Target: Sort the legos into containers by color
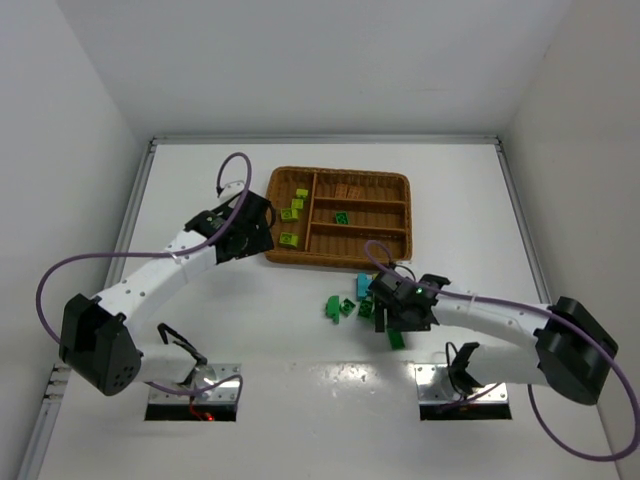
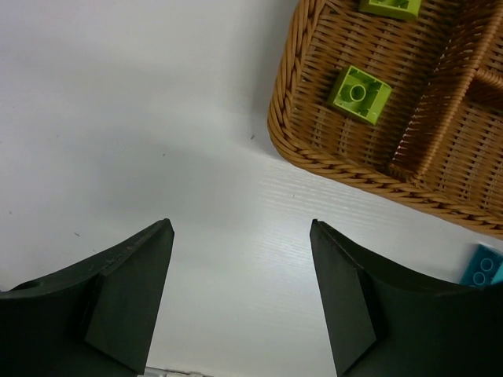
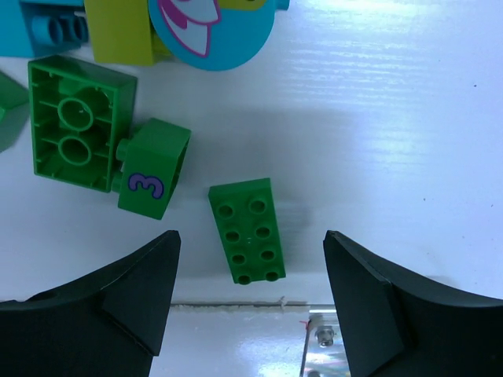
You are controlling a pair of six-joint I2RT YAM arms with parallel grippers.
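Four lime-yellow legos [image 1: 289,214] in the wide left section of the wicker tray [image 1: 340,262], one dark green brick [image 1: 342,217] alone in a narrow middle compartment. Just outside the tray's near-left corner, the left gripper [image 2: 240,236]: spread wide over bare white table [image 2: 118,118], nothing between the fingers, nothing held. From its wrist view, a lime brick [image 2: 359,94] upside down inside the corner of the wide section, and a cyan-blue brick [image 2: 481,265] on the table just outside the tray's near wall. Near the table's middle, apart from the tray, a loose cluster of green pieces [image 1: 347,307]. Directly over it, the right gripper [image 3: 250,239]: likewise wide open, gripping nothing, one finger on each side of a green two-by-four brick [image 3: 247,229] flat on the table, studs up, clear of both fingers. Beside that brick, a green block with a purple 3 [image 3: 153,169], touching an upturned green brick [image 3: 75,133]; farther on, a cyan disc [image 3: 211,31] with a pink-and-white mark.
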